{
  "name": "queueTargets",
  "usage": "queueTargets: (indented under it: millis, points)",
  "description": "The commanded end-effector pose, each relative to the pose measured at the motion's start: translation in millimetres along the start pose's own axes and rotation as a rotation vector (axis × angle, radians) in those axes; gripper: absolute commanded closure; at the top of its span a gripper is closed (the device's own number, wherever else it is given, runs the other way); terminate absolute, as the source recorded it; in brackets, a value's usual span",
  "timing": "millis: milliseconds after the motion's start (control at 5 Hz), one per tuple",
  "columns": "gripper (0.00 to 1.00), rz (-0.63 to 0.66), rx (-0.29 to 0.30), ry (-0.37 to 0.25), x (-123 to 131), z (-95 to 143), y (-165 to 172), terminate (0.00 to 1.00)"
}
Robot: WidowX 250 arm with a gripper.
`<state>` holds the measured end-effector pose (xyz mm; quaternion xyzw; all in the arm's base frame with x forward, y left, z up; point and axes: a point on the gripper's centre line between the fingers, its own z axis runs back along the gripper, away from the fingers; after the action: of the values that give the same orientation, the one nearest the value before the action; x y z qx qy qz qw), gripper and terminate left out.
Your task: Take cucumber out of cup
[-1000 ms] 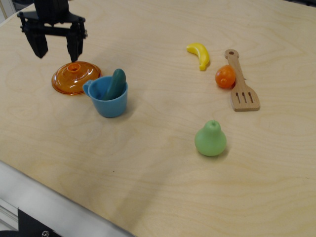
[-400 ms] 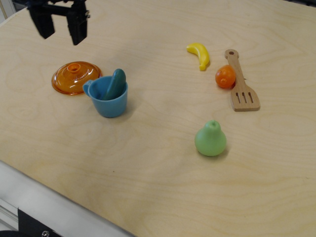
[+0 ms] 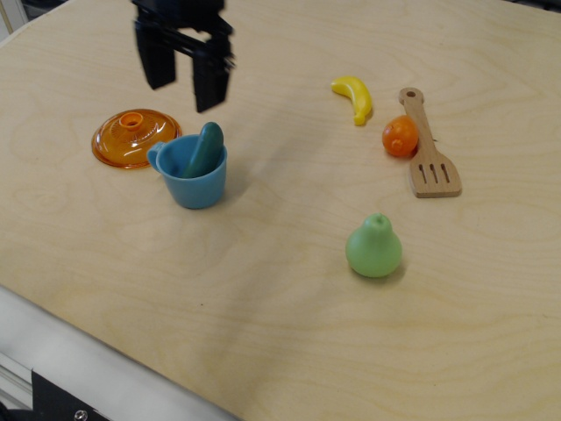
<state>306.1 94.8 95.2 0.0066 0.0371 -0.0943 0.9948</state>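
An orange lid (image 3: 135,137) is seen at the left of the wooden surface (image 3: 263,289). Just beside it the cup (image 3: 193,180) stands upright, with the cucumber (image 3: 206,149) leaned inside it. The claw (image 3: 183,86) is held above them, spread wide and empty. Further right a banana (image 3: 354,97), pear (image 3: 374,248), orange (image 3: 400,136) and spatula (image 3: 426,149) are laid.

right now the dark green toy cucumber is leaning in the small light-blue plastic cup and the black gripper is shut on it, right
Not quite. The dark green toy cucumber does lean in the small light-blue plastic cup, but the black gripper is open and above it, touching nothing, as the observation.image view shows.
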Motion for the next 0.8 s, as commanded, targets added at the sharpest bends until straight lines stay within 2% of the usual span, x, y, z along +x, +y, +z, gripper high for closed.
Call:
queueTargets:
  millis: [0,600]
  points:
    - [0.00,-0.023,0.035,-0.016,5,0,-9,0.00]
    - [0.00,-0.036,0.025,0.020,10,-26,-10,0.00]
